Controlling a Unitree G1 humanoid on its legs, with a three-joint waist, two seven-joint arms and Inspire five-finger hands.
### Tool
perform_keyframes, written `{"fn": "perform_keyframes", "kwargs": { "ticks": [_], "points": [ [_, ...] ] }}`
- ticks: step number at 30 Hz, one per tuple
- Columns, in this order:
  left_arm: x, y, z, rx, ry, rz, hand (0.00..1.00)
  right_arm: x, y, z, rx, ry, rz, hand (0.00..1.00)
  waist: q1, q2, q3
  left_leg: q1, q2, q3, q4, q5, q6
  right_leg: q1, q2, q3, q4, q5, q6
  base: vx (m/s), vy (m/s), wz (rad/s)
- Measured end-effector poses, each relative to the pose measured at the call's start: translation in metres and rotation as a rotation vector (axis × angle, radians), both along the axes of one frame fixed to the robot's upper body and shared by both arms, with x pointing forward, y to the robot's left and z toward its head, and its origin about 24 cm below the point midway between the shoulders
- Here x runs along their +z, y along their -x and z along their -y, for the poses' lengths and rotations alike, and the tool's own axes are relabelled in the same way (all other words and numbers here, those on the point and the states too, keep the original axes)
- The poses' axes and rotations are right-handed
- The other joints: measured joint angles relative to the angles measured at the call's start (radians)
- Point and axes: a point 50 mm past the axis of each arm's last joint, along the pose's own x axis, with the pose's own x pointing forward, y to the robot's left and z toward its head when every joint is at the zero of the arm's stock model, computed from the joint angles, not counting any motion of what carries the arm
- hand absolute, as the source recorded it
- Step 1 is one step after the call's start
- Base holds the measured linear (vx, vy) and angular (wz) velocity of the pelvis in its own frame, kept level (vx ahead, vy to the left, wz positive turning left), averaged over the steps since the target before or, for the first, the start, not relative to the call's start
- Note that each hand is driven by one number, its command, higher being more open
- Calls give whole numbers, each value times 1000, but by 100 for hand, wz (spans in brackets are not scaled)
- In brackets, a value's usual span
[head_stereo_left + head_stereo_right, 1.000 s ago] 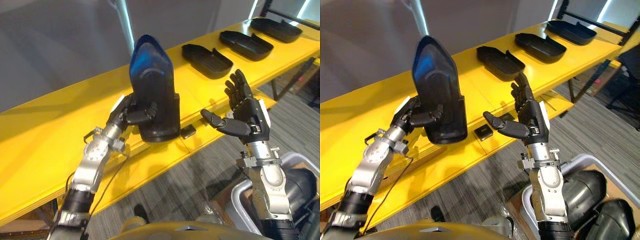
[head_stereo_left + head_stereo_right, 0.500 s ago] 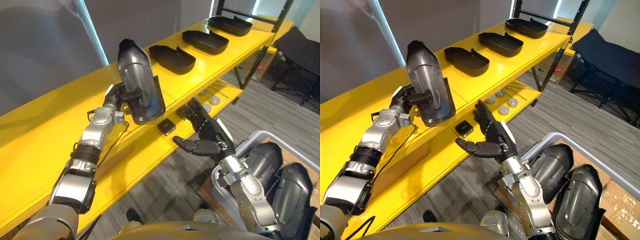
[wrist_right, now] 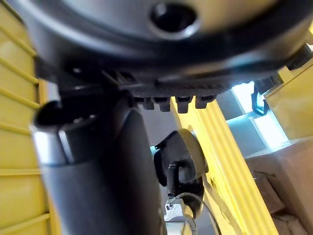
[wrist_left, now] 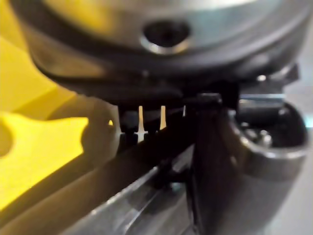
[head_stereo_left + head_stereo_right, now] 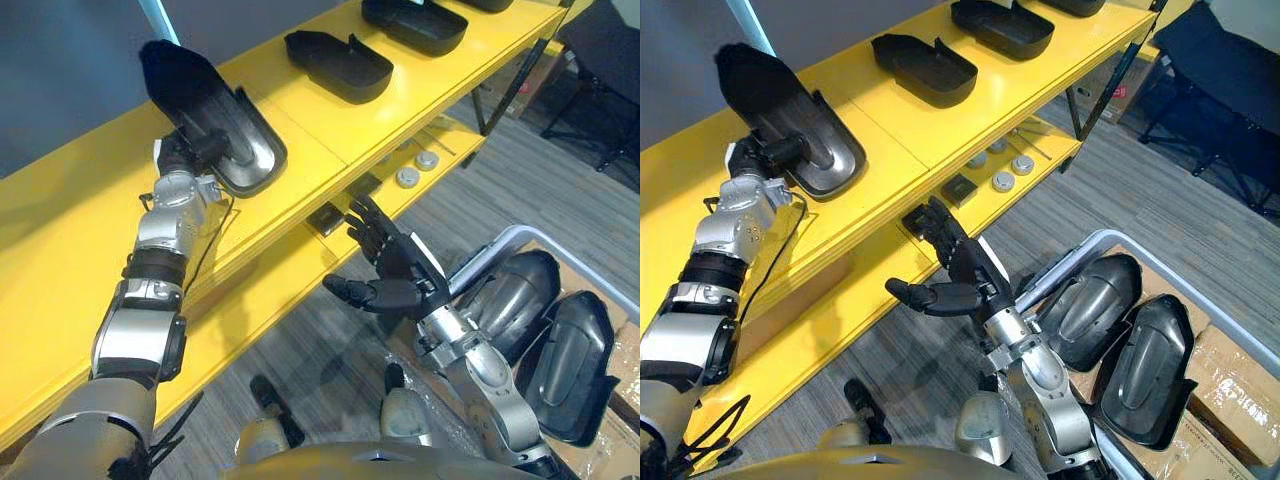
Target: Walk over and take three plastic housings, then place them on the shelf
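Held item: black plastic housing (image 5: pixel 215 118), long shell with one narrow rounded end, hollow side up
Position of held item: at the left stretch of the top board of the yellow shelf (image 5: pixel 60 220), broad end down at the board, narrow end towards the back; whether it lies fully on the board cannot be told
Left hand (image 5: pixel 183 155): arm stretched to the shelf, fingers and thumb curled round a raised part at the housing's near edge, gripping it
Right hand (image 5: pixel 400 282): held in the air in front of the lower shelf board (image 5: pixel 250 300), fingers straight and spread wide, thumb out to the side, holding nothing
Second black housing (image 5: pixel 340 65): flat on the top board, hollow side up, well apart from the held one
Third black housing (image 5: pixel 415 22): flat on the same board, further along the row
Lower board contents: two small black square parts (image 5: pixel 325 220); two round silver discs (image 5: pixel 407 177), near each other
Grey tub (image 5: pixel 497 237): on the floor by the right arm, holding two glossy dark housings (image 5: pixel 510 300) side by side
Brown cardboard boxes (image 5: pixel 1230 395): in the tub, under and beside the housings
Floor: grey carpet (image 5: pixel 560 190)
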Motion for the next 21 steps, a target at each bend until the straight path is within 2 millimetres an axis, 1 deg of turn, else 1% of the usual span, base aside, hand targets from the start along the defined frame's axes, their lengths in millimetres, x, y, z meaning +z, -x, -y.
{"fn": "perform_keyframes", "kwargs": {
  "ticks": [1, 4, 6, 8, 12, 17, 21],
  "points": [
    [2, -1, 0, 3, 4, -1, 100, 1, -1, 0, -3, -1, 4, 100, 4, 1, 5, -1, 0, 0, 0, 0, 0, -2, 0, 0, 3, 0, 0, 0, 0, 0],
    [5, -1, -2, 5, -2, -6, 100, 3, -3, -1, -16, -5, 9, 100, 5, 4, 13, -1, 0, -4, 0, 1, -1, -5, 0, 0, 9, -5, -2, 0, 0, 0],
    [11, -2, -5, 2, -17, -3, 100, 5, -5, -1, -24, -7, 16, 100, 4, 5, 29, -1, 0, -5, 0, 1, -1, -5, 0, 0, 11, -8, -5, 0, 0, 0],
    [14, -1, -8, -23, -34, -11, 100, 5, -6, -2, -24, -7, 18, 100, 3, 8, 48, 1, 0, -5, 0, 1, 0, -5, -1, 1, 11, -10, -1, 0, 0, 0],
    [18, -1, -12, -58, -59, -8, 100, 6, -5, -3, -20, -13, 20, 100, 4, 11, 62, 4, -1, -5, 0, 1, 0, -1, -1, 1, 11, -11, 0, 0, 0, 0],
    [15, -1, -13, -117, -109, -48, 100, 10, -4, -6, -5, -19, 34, 100, 6, 13, 64, 22, -1, -4, 0, 0, -1, 17, -1, 1, 9, -13, 2, 0, 0, 0],
    [14, 0, -17, -115, -137, -79, 100, 10, -4, -10, 14, -21, 35, 100, 3, 14, 64, 30, -1, -3, 0, -2, 0, 25, -2, 1, 8, -14, 4, 0, 0, 0]
  ]
}}
